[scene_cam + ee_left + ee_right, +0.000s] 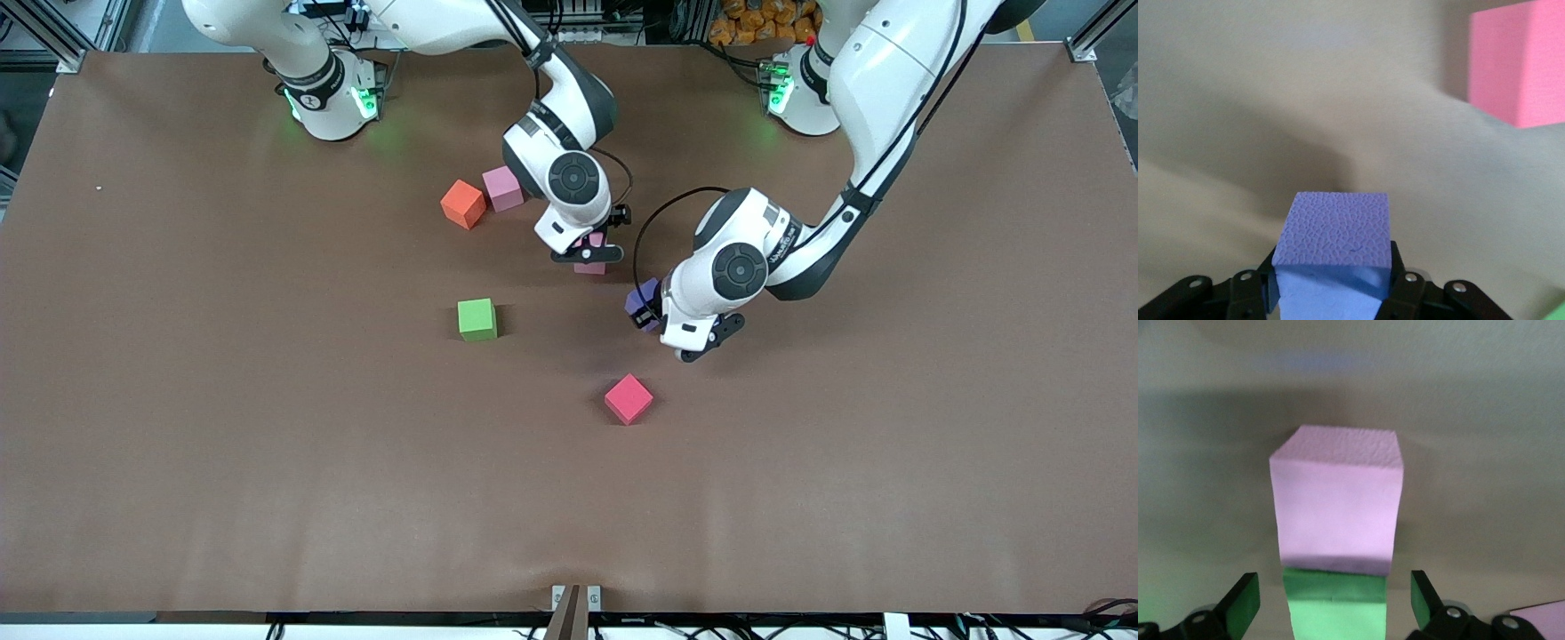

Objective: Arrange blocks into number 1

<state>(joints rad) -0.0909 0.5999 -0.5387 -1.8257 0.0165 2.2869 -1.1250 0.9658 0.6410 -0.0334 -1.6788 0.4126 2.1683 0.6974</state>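
Note:
My left gripper [647,317] [1335,280] is shut on the purple block [640,300] [1335,227], low over the middle of the table. The red block [629,398] [1518,63] lies nearer the front camera. My right gripper [587,255] [1333,607] is open, one finger on each side of a green block [1335,607] that the hand hides in the front view. A pale pink block [590,267] [1335,500] touches that green block. The other green block [477,319] sits alone toward the right arm's end.
An orange cube [463,204] and a second pink cube [503,188] sit together close to the right arm's wrist, farther from the front camera than the lone green block. The brown table [267,462] spreads wide around them.

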